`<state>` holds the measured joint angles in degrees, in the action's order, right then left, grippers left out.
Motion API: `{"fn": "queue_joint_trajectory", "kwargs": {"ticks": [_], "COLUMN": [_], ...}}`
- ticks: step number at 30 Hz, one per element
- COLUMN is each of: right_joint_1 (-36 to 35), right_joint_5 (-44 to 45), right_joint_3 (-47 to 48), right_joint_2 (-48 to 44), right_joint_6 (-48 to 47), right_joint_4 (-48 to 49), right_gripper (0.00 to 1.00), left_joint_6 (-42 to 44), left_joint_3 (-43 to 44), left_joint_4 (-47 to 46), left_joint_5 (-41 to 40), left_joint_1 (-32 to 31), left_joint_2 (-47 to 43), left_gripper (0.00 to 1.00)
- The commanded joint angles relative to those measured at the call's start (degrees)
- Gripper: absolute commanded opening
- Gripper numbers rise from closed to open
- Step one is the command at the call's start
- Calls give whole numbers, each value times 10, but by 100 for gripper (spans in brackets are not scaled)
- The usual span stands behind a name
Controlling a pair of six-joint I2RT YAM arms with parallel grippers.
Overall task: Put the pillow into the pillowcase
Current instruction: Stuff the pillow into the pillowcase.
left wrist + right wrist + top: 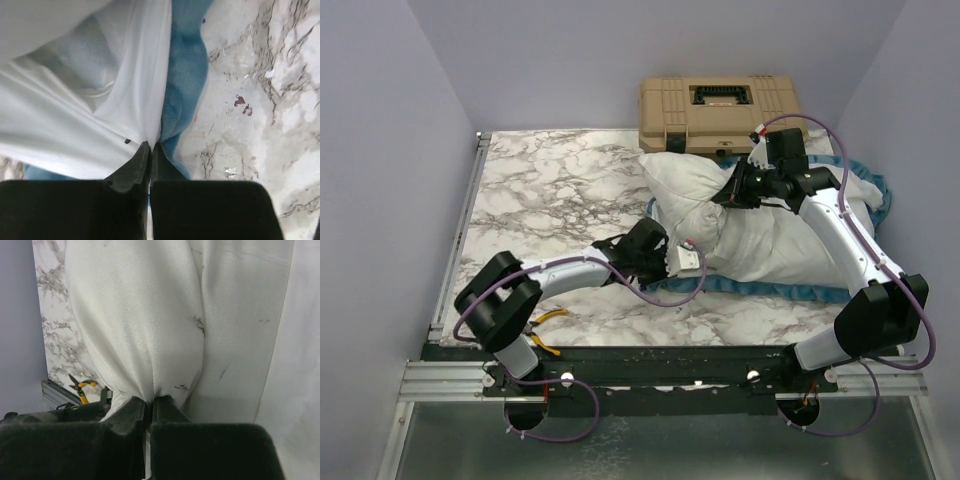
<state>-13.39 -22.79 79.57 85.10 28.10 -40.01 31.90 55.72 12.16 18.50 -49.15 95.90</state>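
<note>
Aluminium rail [440, 378], marbled tabletop [550, 190], pillow [688, 180], lilac walls [380, 150].

Right gripper [149, 402] is clamped tight on a pinch of the pillow [145, 315], and the speckled white fabric bulges out from the jaws. Yellow-handled pliers [82, 388] sit on the marble table [52, 325] by the metal rail [57, 392].

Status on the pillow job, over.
Left pincer shut on pillowcase edge. Right pincer shut on pillow. Pillow lies on pillowcase, how far in unclear. Tan box behind, not blocking.
</note>
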Motion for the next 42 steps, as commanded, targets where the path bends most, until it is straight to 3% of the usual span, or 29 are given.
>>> {"fn": "queue_joint_trajectory", "kwargs": {"ticks": [1,7,11,12,14,18,26,29,38,40,42], "right_joint_1": [8,8,9,9,9,9,9,9,9,9,9], "right_joint_5": [34,16,-7,-8,-8,-8,-9,-5,-8,-5,2], "right_joint_3": [7,-3,15,19,23,23,18,17,2,-2,-1], "right_joint_2": [2,-8,-4,-4,-5,-9,-14,-16,-23,-23,-24], "right_joint_6": [-48,-41,-36,-37,-36,-30,-26,-28,-29,-30,-34], "right_joint_4": [-15,-12,-16,-17,-19,-18,-19,-20,-19,-20,-24], "right_gripper": [0,0,0,0,0,0,0,0,0,0,0], "left_joint_6": [-117,-134,-103,-91,-64,-15,85,113,120,115,123], "left_joint_3": [-52,-103,-114,-115,-110,-81,-18,8,97,122,152], "left_joint_4": [-78,-142,-142,-142,-142,-134,-128,-124,-99,-73,-27], "left_joint_5": [-26,-32,-43,-45,-53,-52,20,49,43,42,51], "left_joint_1": [-4,-8,-8,-8,-8,-8,-8,-9,-21,-21,-22], "left_joint_2": [-85,-140,-155,-158,-159,-139,-39,10,127,150,171], "left_gripper": [0,1,30,51,60,64,66,72,72,68,53]}}
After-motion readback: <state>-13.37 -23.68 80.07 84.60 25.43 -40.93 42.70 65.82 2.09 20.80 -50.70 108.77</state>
